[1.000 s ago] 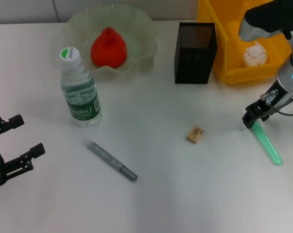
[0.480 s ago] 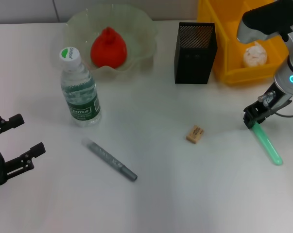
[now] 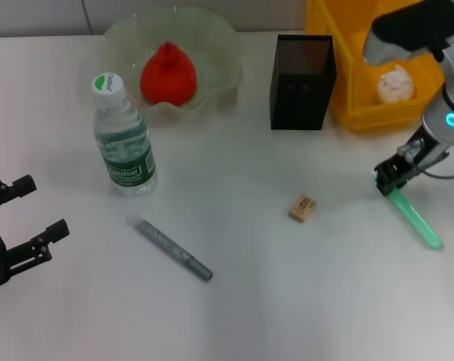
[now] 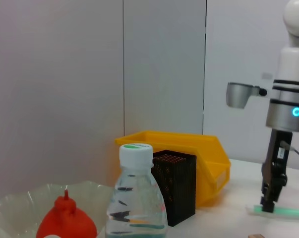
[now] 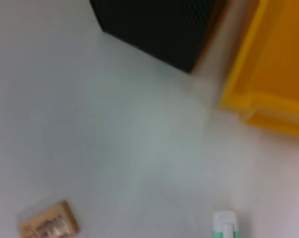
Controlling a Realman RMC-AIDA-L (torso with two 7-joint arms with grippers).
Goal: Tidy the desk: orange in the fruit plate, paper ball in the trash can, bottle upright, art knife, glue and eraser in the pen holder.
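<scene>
White desk (image 3: 287, 301) under the head camera, grey wall panels behind. Nearest, at the desk's left edge: left gripper (image 3: 19, 229), fingers spread wide, holding nothing, parked well apart from everything. Just beyond it, a grey pen-shaped tool (image 3: 170, 248) lies flat on a diagonal, presumably the art knife. Eraser (image 3: 303, 207) lies flat near mid-desk, alone, touching nothing. To the right, right gripper (image 3: 391, 180) is down at the desk surface with its tips pinched around the far-side end of a translucent green stick (image 3: 416, 219), apparently the glue; the rest of the stick lies along the desk toward the right edge. Left of centre, bottle (image 3: 124, 139) stands upright, cap on top. Behind it, fruit plate (image 3: 211, 41) holds the orange (image 3: 167, 74) inside. Pen holder (image 3: 302, 73) stands upright at centre back; contents cannot be made out. Far right, a small gap from the holder's side, trash can (image 3: 343, 45) with the paper ball (image 3: 394, 83) lying inside.
</scene>
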